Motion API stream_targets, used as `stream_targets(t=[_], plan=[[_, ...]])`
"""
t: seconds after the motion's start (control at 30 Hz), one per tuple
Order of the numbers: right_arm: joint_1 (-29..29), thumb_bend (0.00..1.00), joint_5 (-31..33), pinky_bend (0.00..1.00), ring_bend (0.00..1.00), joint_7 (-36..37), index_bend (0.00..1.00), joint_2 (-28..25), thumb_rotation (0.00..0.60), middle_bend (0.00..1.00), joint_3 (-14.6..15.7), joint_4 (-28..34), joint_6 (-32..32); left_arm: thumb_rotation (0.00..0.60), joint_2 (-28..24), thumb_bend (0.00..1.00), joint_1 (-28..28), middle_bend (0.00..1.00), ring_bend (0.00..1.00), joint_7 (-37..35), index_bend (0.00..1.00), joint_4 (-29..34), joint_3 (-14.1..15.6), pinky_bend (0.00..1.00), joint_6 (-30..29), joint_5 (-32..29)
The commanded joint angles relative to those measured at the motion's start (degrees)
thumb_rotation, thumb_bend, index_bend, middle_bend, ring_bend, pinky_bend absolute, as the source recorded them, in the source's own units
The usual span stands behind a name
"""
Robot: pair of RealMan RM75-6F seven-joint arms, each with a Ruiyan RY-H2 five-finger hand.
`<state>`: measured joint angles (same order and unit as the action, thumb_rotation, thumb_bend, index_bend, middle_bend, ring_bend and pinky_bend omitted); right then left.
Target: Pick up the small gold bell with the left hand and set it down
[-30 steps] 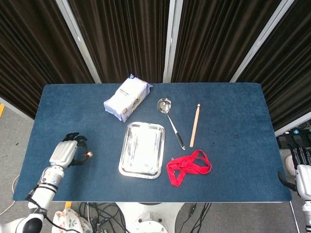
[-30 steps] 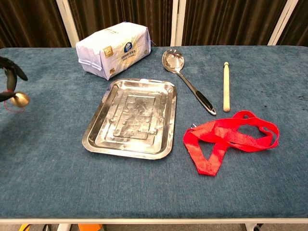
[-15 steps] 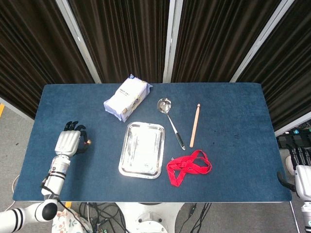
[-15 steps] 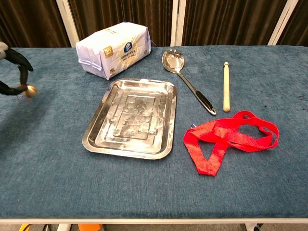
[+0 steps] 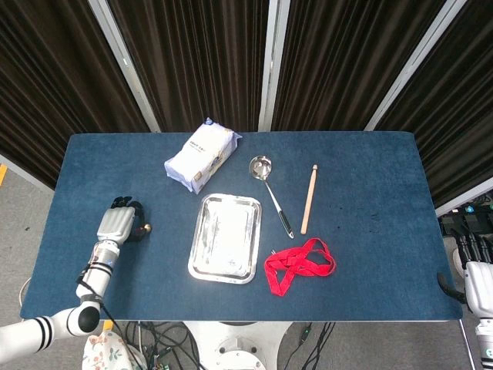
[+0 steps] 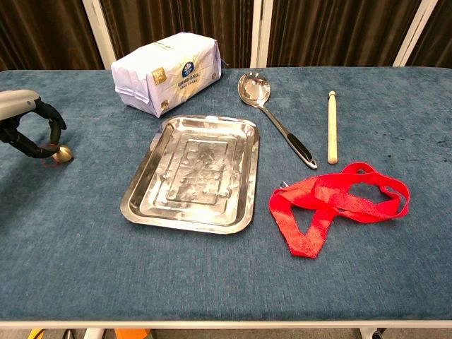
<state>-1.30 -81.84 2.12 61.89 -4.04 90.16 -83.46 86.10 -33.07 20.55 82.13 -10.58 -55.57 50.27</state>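
While the left hand (image 6: 27,128) pinches the small gold bell (image 6: 63,153) low over the blue bench (image 6: 85,268), an abrupt release could roll it away

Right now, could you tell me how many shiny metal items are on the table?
3: the steel tray near the middle, the ladle just right of it, and the small gold bell at the left hand's fingers. None seem hidden.
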Motion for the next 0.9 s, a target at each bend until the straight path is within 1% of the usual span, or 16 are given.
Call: stream_targets(t=[0.03, 0.17, 0.23, 0.27, 0.33, 0.4, 0.5, 0.57, 0.6, 0.67, 0.7, 0.77, 0.83, 0.9], plan=[[0.0, 0.23, 0.0, 0.0, 0.0, 0.1, 0.0, 0.0, 0.6, 0.0, 0.0, -0.1, -0.1, 0.6, -0.2, 0.44, 0.0, 0.21, 0.06, -0.6, 0.52, 0.1, 0.2, 0.05, 0.3, 0.1], [0.1, 0.23, 0.0, 0.0, 0.0, 0.2, 0.0, 0.1, 0.6, 0.0, 0.1, -0.2, -0.1, 0.6, -0.8, 0.33, 0.1, 0.16, 0.04, -2.6, 0.23, 0.5, 0.4, 0.05, 0.9, 1.7], [0.1, 0.23, -0.1, 0.0, 0.0, 0.2, 0.0, 0.1, 0.6, 0.0, 0.1, -0.2, -0.1, 0.6, -1.0, 0.3, 0.2, 0.14, 0.04, -3.8, 0.13, 0.3, 0.5, 0.05, 0.8, 2.7], [0.1, 0.23, -0.1, 0.0, 0.0, 0.2, 0.0, 0.1, 0.6, 0.0, 0.1, -0.2, -0.1, 0.6, -1.0, 0.3, 0.3, 0.14, 0.03, -4.3, 0.11, 0.3, 0.5, 0.04, 0.7, 3.0], [0.1, 0.23, -0.2, 0.0, 0.0, 0.2, 0.0, 0.1, 0.6, 0.0, 0.1, -0.1, -0.3, 0.6, -1.6, 0.29, 0.7, 0.13, 0.03, -5.3, 0.1, 0.9, 0.5, 0.04, 0.2, 3.9], [0.3, 0.23, -0.4, 0.0, 0.0, 0.1, 0.0, -0.1, 0.6, 0.0, 0.1, 0.1, -0.7, 0.6, -2.7, 0.28, 1.4, 0.13, 0.03, -6.1, 0.1, 2.6, 0.4, 0.04, -1.7, 5.2], [0.8, 0.23, -1.2, 0.0, 0.0, -0.1, 0.0, -0.1, 0.6, 0.0, 0.3, 0.4, -1.9, 0.6, -5.2, 0.28, 4.9, 0.13, 0.02, -7.7, 0.1, 6.7, 1.1, 0.04, -9.9, 11.2], [1.2, 0.23, -1.7, 0.0, 0.0, -0.1, 0.0, 0.2, 0.6, 0.0, 0.7, 0.3, -2.6, 0.6, -6.8, 0.27, 8.9, 0.12, 0.02, -10.8, 0.1, 8.5, 3.1, 0.04, -18.2, 18.7], [1.5, 0.23, -1.9, 0.0, 0.0, 0.0, 0.0, 0.6, 0.6, 0.0, 1.0, -0.1, -2.9, 0.6, -7.3, 0.26, 11.5, 0.12, 0.02, -13.6, 0.1, 8.2, 5.0, 0.05, -23.2, 23.8], [1.9, 0.23, -2.2, 0.0, 0.0, 0.7, 0.0, 1.4, 0.6, 0.0, 1.4, -0.8, -3.2, 0.6, -7.4, 0.25, 15.5, 0.12, 0.02, -16.9, 0.1, 6.1, 8.2, 0.05, -30.3, 30.2], [2.2, 0.23, -2.4, 0.0, 0.0, 1.5, 0.0, 1.9, 0.6, 0.0, 1.7, -1.2, -3.3, 0.6, -7.3, 0.24, 18.0, 0.12, 0.02, -17.7, 0.1, 4.4, 10.2, 0.05, -33.8, 32.9], [2.6, 0.23, -2.9, 0.0, 0.0, 2.9, 0.0, 2.5, 0.6, 0.0, 2.1, -1.8, -3.6, 0.6, -7.3, 0.23, 21.3, 0.11, 0.02, -18.2, 0.1, 2.4, 13.0, 0.05, -37.6, 35.6], [3.0, 0.23, -3.4, 0.0, 0.0, 3.6, 0.0, 3.2, 0.6, 0.0, 2.4, -2.7, -4.2, 0.6, -7.1, 0.22, 24.7, 0.11, 0.02, -17.1, 0.1, 0.2, 15.6, 0.05, -41.0, 37.7], [3.4, 0.23, -3.8, 0.0, 0.0, 3.7, 0.0, 3.8, 0.6, 0.0, 2.6, -3.4, -5.0, 0.6, -6.8, 0.21, 26.8, 0.11, 0.02, -16.4, 0.1, -1.7, 16.9, 0.05, -42.7, 38.7]])
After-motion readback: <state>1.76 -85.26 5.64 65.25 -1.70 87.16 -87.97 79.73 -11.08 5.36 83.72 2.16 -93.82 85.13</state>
